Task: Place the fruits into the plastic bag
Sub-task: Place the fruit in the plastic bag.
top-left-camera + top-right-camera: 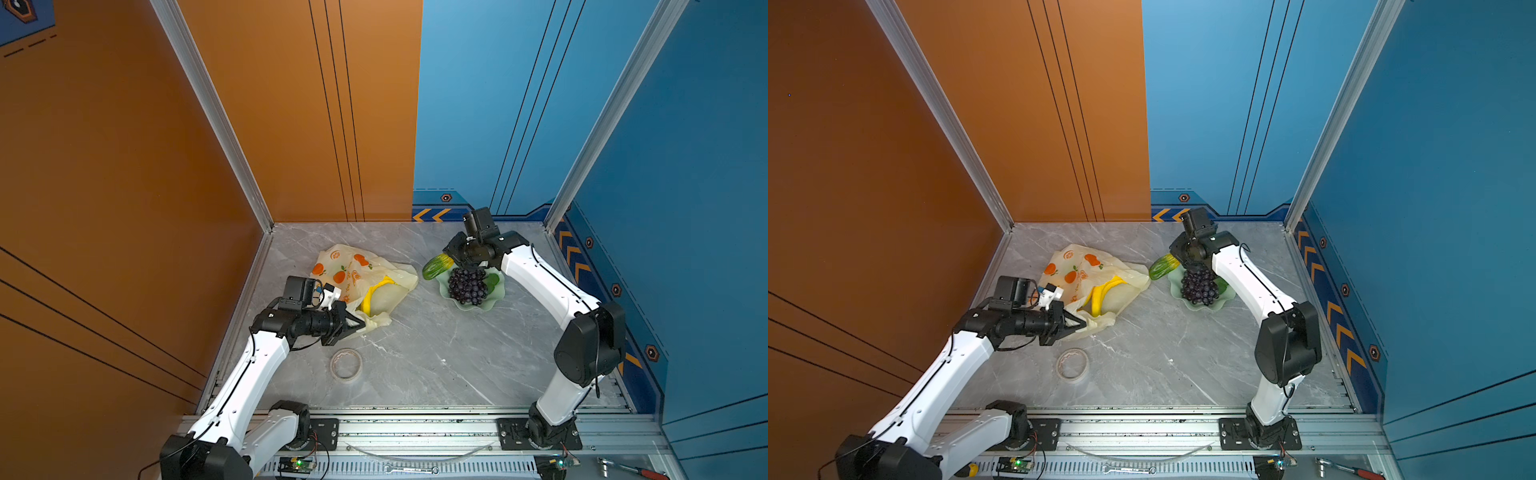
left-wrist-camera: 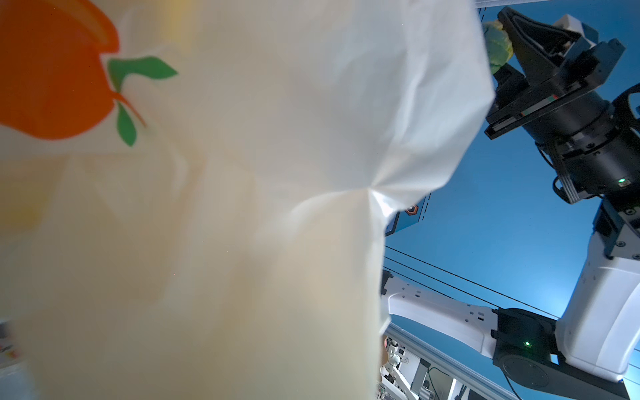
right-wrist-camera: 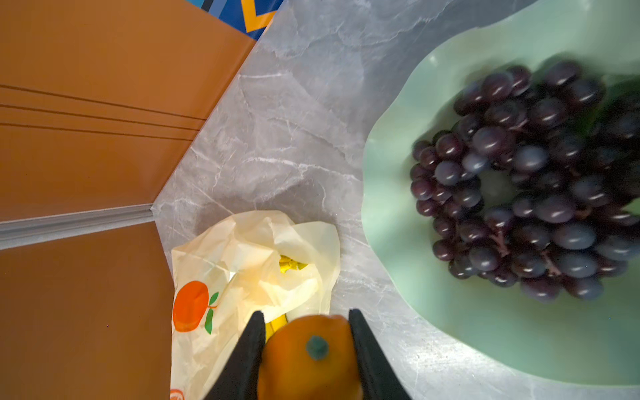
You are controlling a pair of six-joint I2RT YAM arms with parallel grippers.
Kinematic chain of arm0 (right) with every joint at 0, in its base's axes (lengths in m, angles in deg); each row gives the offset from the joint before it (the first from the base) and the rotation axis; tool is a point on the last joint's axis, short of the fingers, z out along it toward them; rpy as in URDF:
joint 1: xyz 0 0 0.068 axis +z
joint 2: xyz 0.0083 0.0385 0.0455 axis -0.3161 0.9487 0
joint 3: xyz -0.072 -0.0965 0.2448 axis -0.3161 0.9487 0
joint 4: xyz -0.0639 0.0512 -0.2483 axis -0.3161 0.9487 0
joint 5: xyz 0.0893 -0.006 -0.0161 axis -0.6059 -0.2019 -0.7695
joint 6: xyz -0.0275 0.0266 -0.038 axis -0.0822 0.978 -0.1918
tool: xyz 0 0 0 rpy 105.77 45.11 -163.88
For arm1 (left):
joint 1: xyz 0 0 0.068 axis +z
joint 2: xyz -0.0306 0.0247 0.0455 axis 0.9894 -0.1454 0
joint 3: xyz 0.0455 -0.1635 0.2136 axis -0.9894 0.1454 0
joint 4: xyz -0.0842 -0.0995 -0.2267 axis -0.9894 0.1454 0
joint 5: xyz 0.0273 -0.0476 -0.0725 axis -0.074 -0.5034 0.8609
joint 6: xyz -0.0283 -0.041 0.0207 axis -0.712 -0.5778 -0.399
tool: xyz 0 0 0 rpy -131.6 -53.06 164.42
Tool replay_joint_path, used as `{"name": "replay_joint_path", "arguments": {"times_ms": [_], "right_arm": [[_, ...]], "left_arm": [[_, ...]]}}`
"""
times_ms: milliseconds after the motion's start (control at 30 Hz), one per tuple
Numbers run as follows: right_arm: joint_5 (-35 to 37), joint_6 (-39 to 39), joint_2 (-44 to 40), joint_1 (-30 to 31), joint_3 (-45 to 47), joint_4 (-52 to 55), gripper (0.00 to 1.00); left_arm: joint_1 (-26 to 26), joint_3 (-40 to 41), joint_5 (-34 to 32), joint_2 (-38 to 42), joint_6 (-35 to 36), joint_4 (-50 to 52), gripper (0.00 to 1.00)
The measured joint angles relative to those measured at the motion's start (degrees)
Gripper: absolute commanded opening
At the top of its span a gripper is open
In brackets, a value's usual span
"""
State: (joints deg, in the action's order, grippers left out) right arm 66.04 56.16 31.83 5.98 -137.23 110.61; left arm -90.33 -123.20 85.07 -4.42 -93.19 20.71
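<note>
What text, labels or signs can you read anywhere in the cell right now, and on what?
No text is legible.
Bag: orange characters among the fruit prints, too small and blurred to read.
Wrench: marking on the shaft, too small to read.
Blue wall: yellow chevrons and a hexagon badge, symbols only, no words.
</note>
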Motion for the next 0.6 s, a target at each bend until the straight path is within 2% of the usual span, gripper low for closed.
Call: {"name": "replay_joint_path", "arguments": {"times_ms": [367,600], "right_arm": [[0.0,1.1,0.1,9.7,0.3,-0.2,0.33],[0.0,2.9,3.3,14.5,0.1,-2.2,0.33]], "left_arm": [[0.0,0.0,0.0,0.3,0.4,0.0,0.00],[0.0,0.0,0.0,1.4,0.4,0.0,0.00]]}}
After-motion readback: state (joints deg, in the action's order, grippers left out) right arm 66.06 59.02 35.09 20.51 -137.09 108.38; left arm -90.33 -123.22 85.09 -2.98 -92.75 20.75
